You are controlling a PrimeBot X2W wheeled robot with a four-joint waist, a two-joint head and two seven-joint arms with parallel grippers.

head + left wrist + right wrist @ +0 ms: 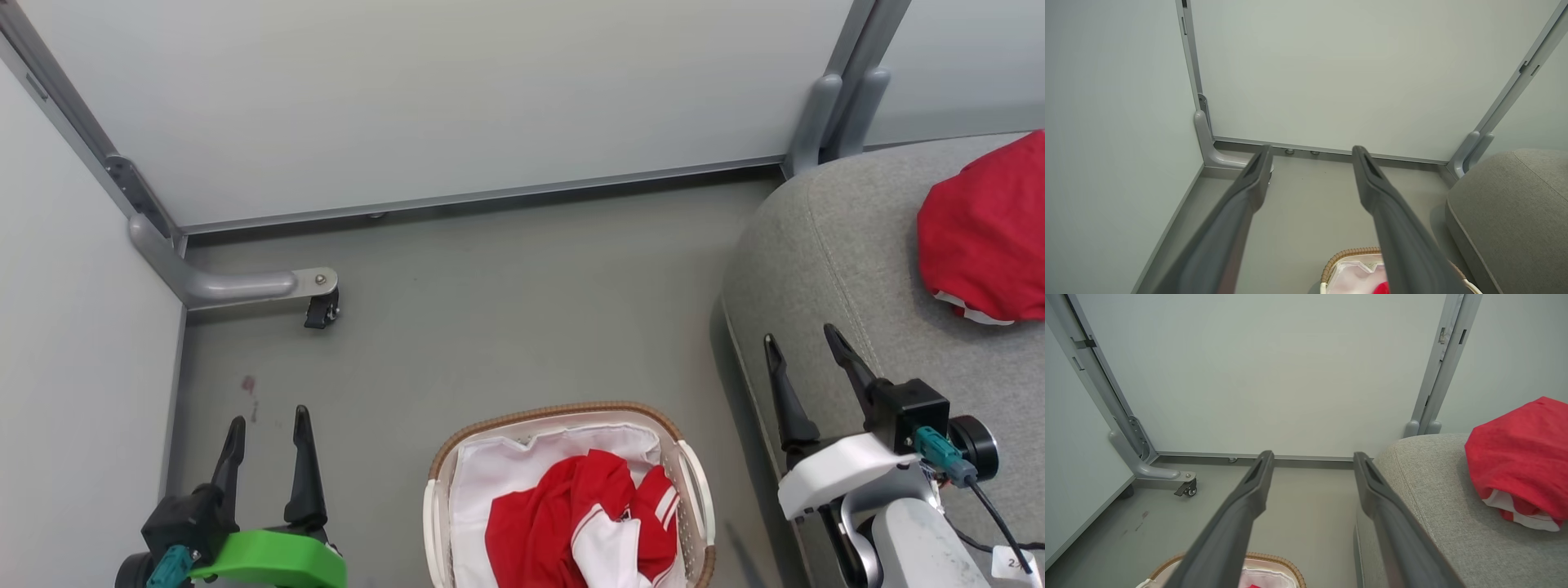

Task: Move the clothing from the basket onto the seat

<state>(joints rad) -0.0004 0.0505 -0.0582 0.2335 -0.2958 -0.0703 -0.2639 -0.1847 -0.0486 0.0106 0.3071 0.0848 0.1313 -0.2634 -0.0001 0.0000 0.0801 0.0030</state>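
Clothing, red fabric jersey with white-striped sleeves (543, 523): lying bunched in oval white perforated basket (563, 407), between left gripper (269, 415) and right gripper (798, 335), right seeming nearer. Plain red white-trimmed garment (984, 229): resting on grey woven seat (833, 261). Both grippers: gaping wide, holding nothing.

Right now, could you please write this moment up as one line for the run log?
left gripper: open, empty | right gripper: open, empty | plain red garment: on seat | striped jersey: in basket
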